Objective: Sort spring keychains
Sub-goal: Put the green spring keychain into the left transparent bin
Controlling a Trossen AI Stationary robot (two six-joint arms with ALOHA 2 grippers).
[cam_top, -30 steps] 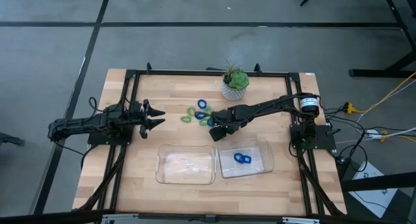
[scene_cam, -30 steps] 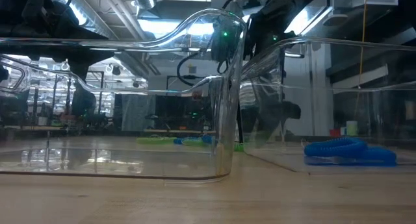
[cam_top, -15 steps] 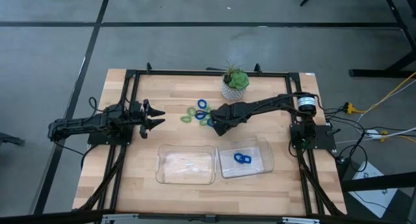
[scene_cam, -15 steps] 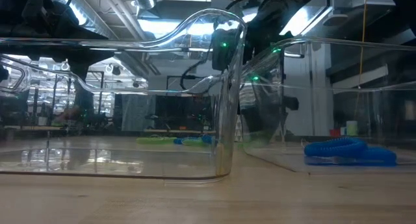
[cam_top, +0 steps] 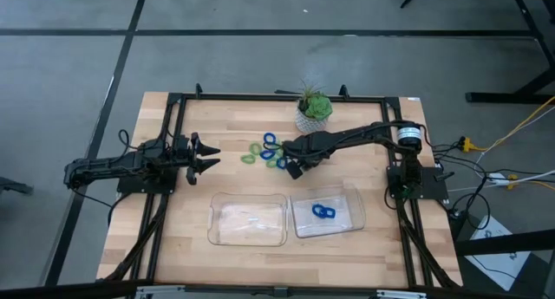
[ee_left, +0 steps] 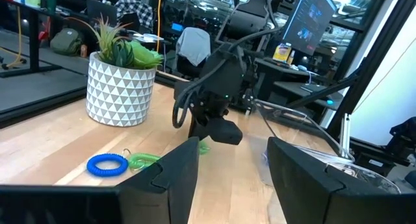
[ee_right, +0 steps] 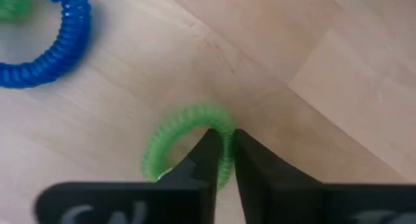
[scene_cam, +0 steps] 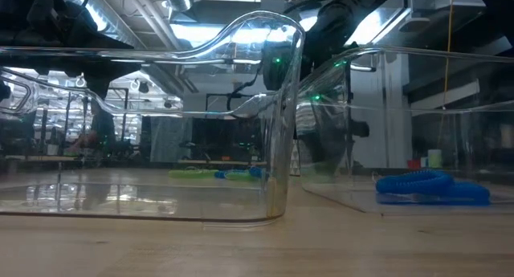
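Spring keychains (cam_top: pixel 264 151) lie on wooden table (cam_top: pixel 186 221).

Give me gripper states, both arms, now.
Left gripper: open, holding nothing, waiting at the table's left side.
Right gripper: closed on a green keychain in the loose pile.

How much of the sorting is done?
Done: two blue keychains lie in the right tray; the left tray looks empty. In hand: the right gripper has its fingers pinched on a green keychain on the table. Left: the pile of blue and green ones by the plant.
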